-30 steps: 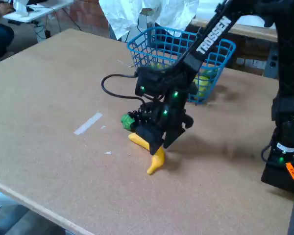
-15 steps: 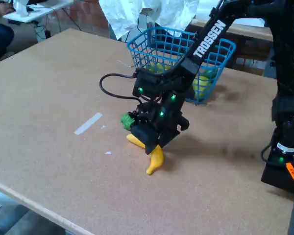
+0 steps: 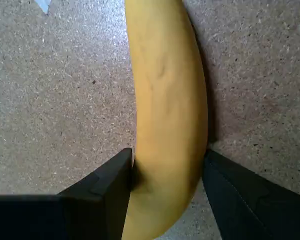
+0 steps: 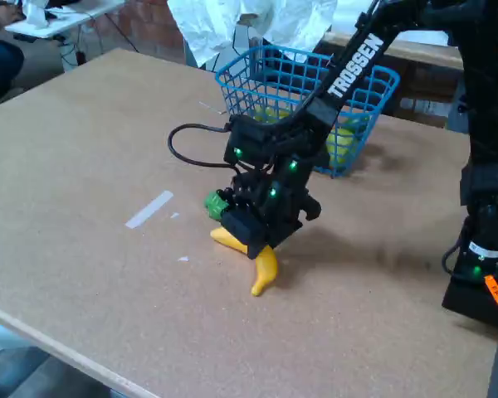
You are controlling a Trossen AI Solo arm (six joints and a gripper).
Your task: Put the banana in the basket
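Note:
The yellow banana (image 3: 167,100) runs top to bottom through the wrist view, lying on the brown tabletop. My gripper (image 3: 167,157) is shut on its lower part, one black finger (image 3: 110,185) pressed to its left side and the other to its right. In the fixed view the banana (image 4: 264,269) pokes out below the gripper (image 4: 253,240) near the table's middle, still at table level. The blue wire basket (image 4: 232,83) stands behind the arm at the table's far edge, apart from the banana.
A dark grape bunch with a green leaf (image 4: 216,203) sits right beside the gripper's left. Yellow-green items (image 4: 344,141) lie inside the basket. A white tape strip (image 4: 149,209) is on the table to the left. The arm's base (image 4: 481,274) stands at right.
The gripper has come down and closed around the banana. The banana's free end has shifted slightly between the earlier frames and now.

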